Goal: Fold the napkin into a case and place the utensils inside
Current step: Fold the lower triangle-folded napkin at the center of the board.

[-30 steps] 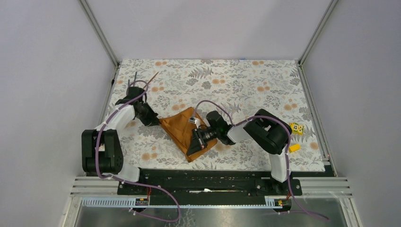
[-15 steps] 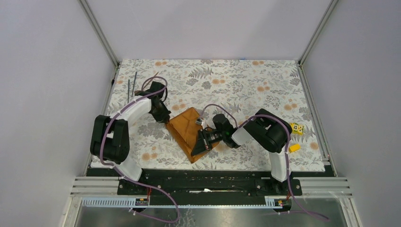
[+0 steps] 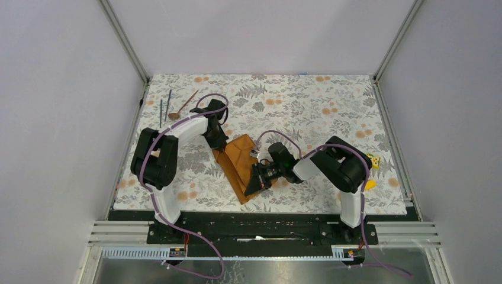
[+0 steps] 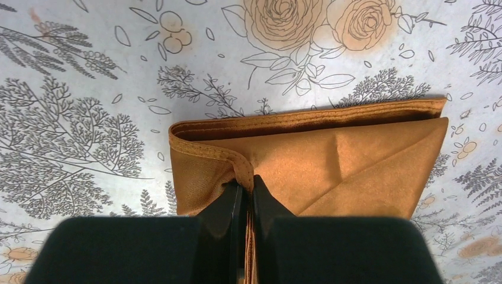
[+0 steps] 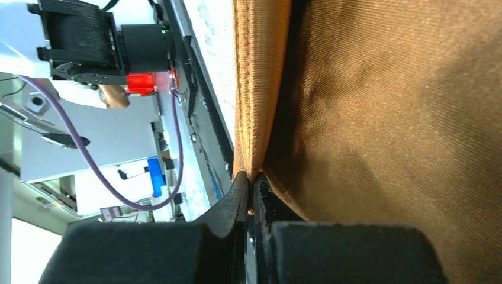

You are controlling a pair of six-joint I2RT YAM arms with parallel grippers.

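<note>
Napkin (image 3: 240, 163): rust cloth, part-folded into a rough rectangle, flat on the tablecloth (image 3: 308, 112) between the two grippers. Soft, light and limp. Likely to sag and lose its crease wherever unsupported, and perhaps a little slick, judging by the sheen. Best taken at the stitched hem or a corner, thick enough there for a sure pinch. Best lifted at two ends together, to carry the fold over flat and not dragged, for fear of rucking the layers underneath.

Left gripper (image 4: 247, 186): pressed together on the hemmed edge at the napkin's far-left corner, with cloth bunched up between the jaws. Right gripper (image 5: 251, 180): likewise nipped tight on a hemmed edge at the napkin's near side.

Spoon (image 3: 182, 105) and rods (image 3: 160, 112): well apart from the napkin, out beyond its far-left corner, untouched. Yellow blocks (image 3: 372, 158): well off to the napkin's right.

Against a second ago: left arm swung in from the left, its pinched edge carried across toward the right gripper. Napkin a broad four-sided shape then, a slimmer rectangle now. Right gripper shifted slightly rightward, same hold. Spoon and rods unmoved.
</note>
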